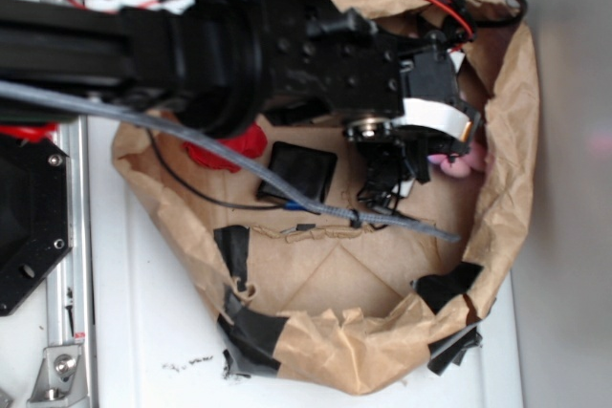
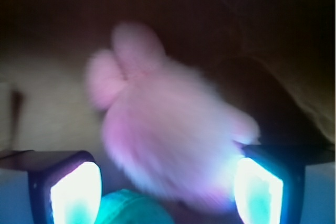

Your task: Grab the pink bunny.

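The pink bunny (image 2: pixel 168 124) fills the middle of the wrist view, blurred, with its two long ears pointing up and left. It lies between my gripper's (image 2: pixel 168 195) two lit fingers. The right finger (image 2: pixel 260 190) is at the bunny's side, and a gap remains beside the left finger (image 2: pixel 76 192). The gripper is open. In the exterior view only a bit of the pink bunny (image 1: pixel 457 164) shows, at the right side of the brown paper enclosure. The gripper (image 1: pixel 411 177) hangs over it and hides most of it.
A green ball (image 2: pixel 134 208) lies just under the gripper, beside the bunny. A red cloth lump (image 1: pixel 225 145) and a black square block (image 1: pixel 301 171) lie further left. Crumpled brown paper walls (image 1: pixel 512 169) ring the area, close behind the bunny. A grey cable (image 1: pixel 287 183) hangs from the arm, above the floor.
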`<state>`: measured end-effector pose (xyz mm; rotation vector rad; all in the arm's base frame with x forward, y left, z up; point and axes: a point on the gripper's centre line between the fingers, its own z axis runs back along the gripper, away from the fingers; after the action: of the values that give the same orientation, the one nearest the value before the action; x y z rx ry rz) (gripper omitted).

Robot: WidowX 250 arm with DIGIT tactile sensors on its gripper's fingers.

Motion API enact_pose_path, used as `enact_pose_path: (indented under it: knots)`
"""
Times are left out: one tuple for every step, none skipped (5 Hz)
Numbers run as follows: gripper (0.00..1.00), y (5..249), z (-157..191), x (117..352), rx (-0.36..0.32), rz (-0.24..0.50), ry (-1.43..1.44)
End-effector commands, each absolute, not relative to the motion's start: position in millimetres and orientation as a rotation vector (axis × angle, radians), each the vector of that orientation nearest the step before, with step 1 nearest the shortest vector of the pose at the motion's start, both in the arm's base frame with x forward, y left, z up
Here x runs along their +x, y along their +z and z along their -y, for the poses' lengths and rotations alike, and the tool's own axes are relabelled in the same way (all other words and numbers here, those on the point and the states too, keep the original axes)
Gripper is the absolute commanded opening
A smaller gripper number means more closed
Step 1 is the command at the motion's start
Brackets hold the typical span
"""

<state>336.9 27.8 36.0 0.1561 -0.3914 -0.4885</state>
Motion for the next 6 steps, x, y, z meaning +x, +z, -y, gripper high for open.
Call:
enact_pose_path:
  knots:
    - [0.00, 50, -11, 333, 0.175, 0.346, -0.372]
    - [0.00, 100, -3, 310, 0.117, 0.380, -0.270]
    - [0.00, 150, 16, 289, 0.102, 0.376, -0.231]
    - [0.00, 194, 46, 275, 0.028, 0.308, -0.263]
    - [0.00, 207, 56, 276, 0.060, 0.190, -0.164]
    - [0.00, 205, 48, 276, -0.031, 0.270, 0.095]
